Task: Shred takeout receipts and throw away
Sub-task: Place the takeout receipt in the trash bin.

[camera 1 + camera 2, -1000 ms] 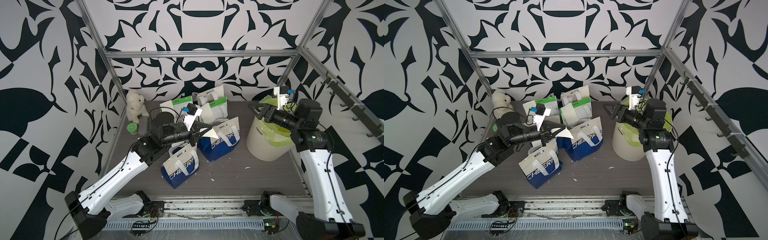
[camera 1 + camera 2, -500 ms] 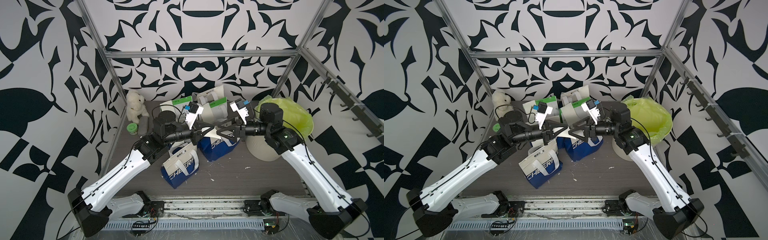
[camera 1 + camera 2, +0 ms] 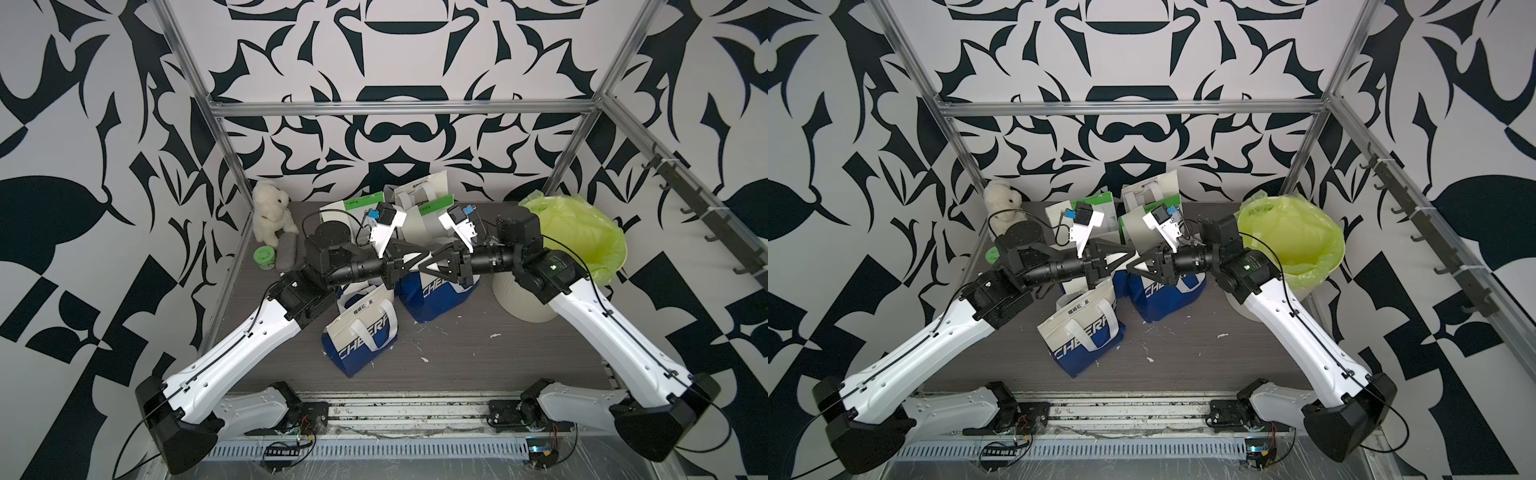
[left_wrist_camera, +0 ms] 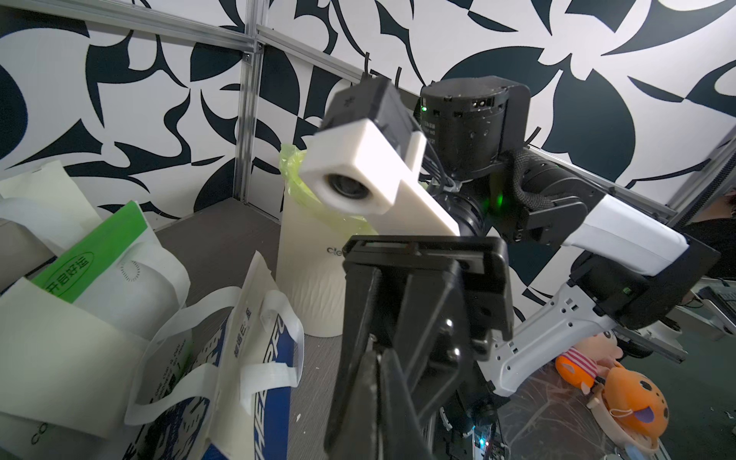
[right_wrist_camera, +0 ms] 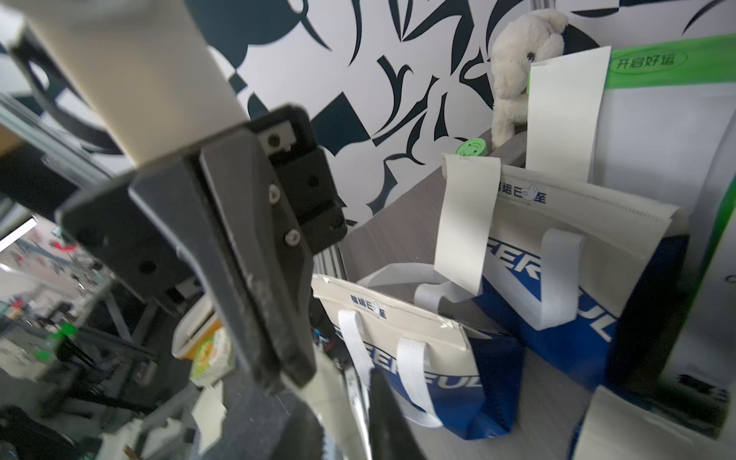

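Note:
Both grippers meet tip to tip in mid-air above the blue-and-white bags. My left gripper (image 3: pixel 422 258) (image 4: pixel 378 382) is shut on a takeout receipt (image 3: pixel 1115 258), a small cream slip. My right gripper (image 3: pixel 1133 266) (image 5: pixel 346 398) is still open around the same receipt (image 5: pixel 330 386) from the opposite side. In the right wrist view, another receipt (image 5: pixel 466 223) hangs from the rim of a blue bag, and a third (image 5: pixel 561 115) lies against a green-and-white bag. The white trash bin with a green liner (image 3: pixel 577 232) (image 3: pixel 1291 237) stands at the right, behind my right arm.
Two blue-and-white bags (image 3: pixel 361 332) (image 3: pixel 436 291) stand mid-table, with green-and-white bags (image 3: pixel 345 208) (image 3: pixel 419 199) behind them. A white plush toy (image 3: pixel 270 212) and a green jar (image 3: pixel 264 257) sit at the back left. Small white scraps (image 3: pixel 494 334) dot the grey tabletop.
My right arm swung from over the bin to the centre, met the left gripper, and its jaws came around the receipt, still open. The left arm stayed almost still.

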